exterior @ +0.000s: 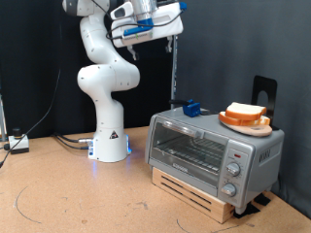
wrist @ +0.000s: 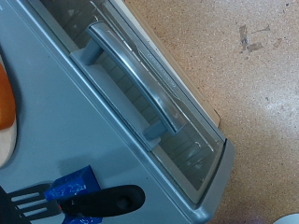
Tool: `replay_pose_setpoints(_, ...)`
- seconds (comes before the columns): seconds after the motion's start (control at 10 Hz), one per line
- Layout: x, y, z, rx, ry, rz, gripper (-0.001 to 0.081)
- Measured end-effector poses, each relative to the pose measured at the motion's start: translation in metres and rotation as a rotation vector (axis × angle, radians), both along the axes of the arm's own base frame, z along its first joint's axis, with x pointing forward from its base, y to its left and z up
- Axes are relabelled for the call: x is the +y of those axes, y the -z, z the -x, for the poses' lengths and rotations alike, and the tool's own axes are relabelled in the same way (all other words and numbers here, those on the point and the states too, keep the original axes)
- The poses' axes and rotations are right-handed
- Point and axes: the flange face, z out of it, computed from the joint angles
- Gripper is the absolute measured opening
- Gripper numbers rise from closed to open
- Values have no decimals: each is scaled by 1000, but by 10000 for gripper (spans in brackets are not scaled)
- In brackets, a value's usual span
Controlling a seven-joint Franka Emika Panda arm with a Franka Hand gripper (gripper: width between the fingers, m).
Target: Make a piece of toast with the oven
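The oven [exterior: 209, 146] is a silver box on a wooden base at the exterior view's right, with its glass door shut. On its roof stands a pale wooden plate [exterior: 245, 122] carrying two stacked slices of bread [exterior: 246, 113]. My gripper [exterior: 155, 21] hangs high above the table, up and to the exterior view's left of the oven, touching nothing. The wrist view looks down on the oven's grey bar handle [wrist: 131, 79], its glass door [wrist: 187, 140] and its roof [wrist: 56, 131]. The plate's pale edge [wrist: 5, 98] shows there. My fingers do not appear in the wrist view.
A blue item with a black slotted utensil [wrist: 93, 201] lies on the oven's roof, the blue item [exterior: 191, 107] showing at its back corner. A black stand [exterior: 264, 92] rises behind the plate. Round knobs [exterior: 233, 170] sit on the oven's right panel. Cables [exterior: 58, 141] trail from the robot base [exterior: 112, 146].
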Motion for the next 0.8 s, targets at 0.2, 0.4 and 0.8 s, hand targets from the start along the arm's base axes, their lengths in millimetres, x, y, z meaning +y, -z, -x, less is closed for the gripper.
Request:
replay_pose_setpoints(0.2, 1, -1, 2, 2, -39, -38, 809)
replay_pose_setpoints(0.4, -6, 2, 2, -54, -283, -75, 809)
replay_pose_setpoints(0.8, -13, 20, -13, -81, -541, -60, 809)
